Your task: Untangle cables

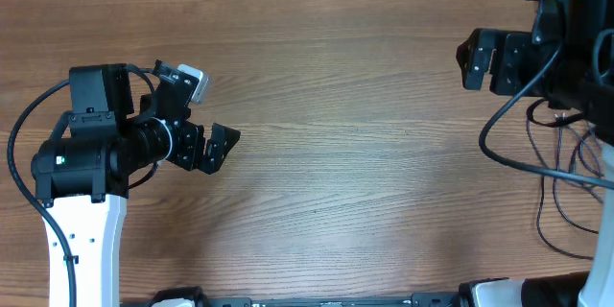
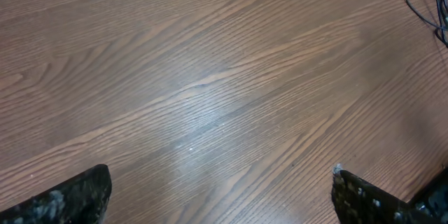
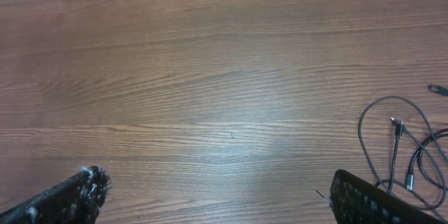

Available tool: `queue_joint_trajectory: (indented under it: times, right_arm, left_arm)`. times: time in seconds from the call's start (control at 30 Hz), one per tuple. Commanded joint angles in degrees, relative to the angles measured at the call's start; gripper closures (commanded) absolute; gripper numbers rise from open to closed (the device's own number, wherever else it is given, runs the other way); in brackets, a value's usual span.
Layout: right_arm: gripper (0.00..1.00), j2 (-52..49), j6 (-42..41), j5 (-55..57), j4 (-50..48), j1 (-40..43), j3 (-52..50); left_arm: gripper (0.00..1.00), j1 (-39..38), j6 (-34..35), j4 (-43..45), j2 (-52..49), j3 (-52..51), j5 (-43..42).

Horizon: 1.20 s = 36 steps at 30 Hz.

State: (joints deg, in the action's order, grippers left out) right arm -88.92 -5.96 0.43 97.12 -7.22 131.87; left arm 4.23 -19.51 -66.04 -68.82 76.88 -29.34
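I see the cables [image 3: 396,145] in a messy heap by the right edge of the bench [image 1: 345,77]. None are pulled apart yet. My left gripper [image 1: 219,148] hangs wide and empty near the left edge. My right gripper [image 1: 467,59] is wide too, by the far right corner.

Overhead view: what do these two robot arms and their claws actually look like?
Both arms are mostly black and blocky. The left arm has a white lower segment, a small green light, and a black cable looping beside it. The right arm has a green light too. The left claw and right claw each have two black fingers with pale scuffed speckles.
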Motion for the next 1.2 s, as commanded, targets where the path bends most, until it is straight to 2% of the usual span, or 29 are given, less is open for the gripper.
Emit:
queue_joint_trajectory:
  times: [0.0,0.7,1.07,1.17]
  right_arm:
    - [0.0,-0.5,-0.1,-0.5,-0.1,-0.2,0.5]
    - [0.0,-0.5,-0.1,-0.5,-0.1,-0.2,0.5]
    - [0.0,-0.5,-0.1,-0.5,-0.1,-0.2,0.5]
    - [0.0,-0.5,-0.1,-0.5,-0.1,-0.2,0.5]
  left_arm:
    - [0.0,0.3,-0.7,0.1,-0.2,0.9,-0.1]
    - [0.0,0.3,-0.7,0.0,0.6,0.9,0.0]
    - [0.0,0.2,-1.6,1.0,7.7,0.6,2.1]
    - [0.0,0.2,-2.4,6.3,11.1,-3.0,2.5]
